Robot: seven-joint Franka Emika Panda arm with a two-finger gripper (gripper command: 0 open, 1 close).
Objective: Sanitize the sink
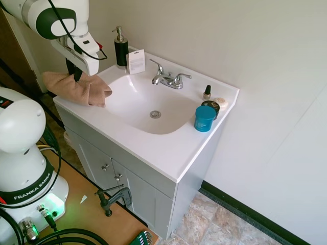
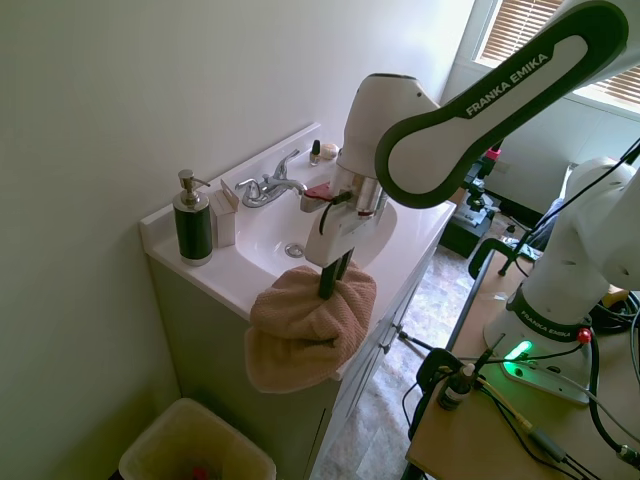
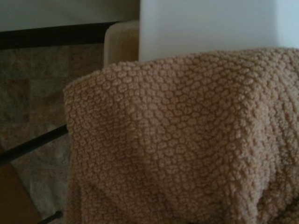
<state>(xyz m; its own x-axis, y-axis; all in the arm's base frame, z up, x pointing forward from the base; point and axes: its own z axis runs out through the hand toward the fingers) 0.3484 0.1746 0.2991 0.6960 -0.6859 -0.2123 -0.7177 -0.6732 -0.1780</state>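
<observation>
Sink (image 1: 153,109) glossy white, oval basin bare and dry, centre frame. Hand (image 2: 330,290), fingers pressed together, pinching tan towel (image 2: 305,330) draped over sink's left corner.

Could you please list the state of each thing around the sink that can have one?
gripper: pressed into the towel, fingers hidden by the cloth
towel: bunched on the sink's corner, partly hanging over the edge
sink: basin looks dry, drain uncovered
faucet: no water running
soap dispenser: upright by the wall
teal jar: lid on
small dark bottle: capped
</observation>
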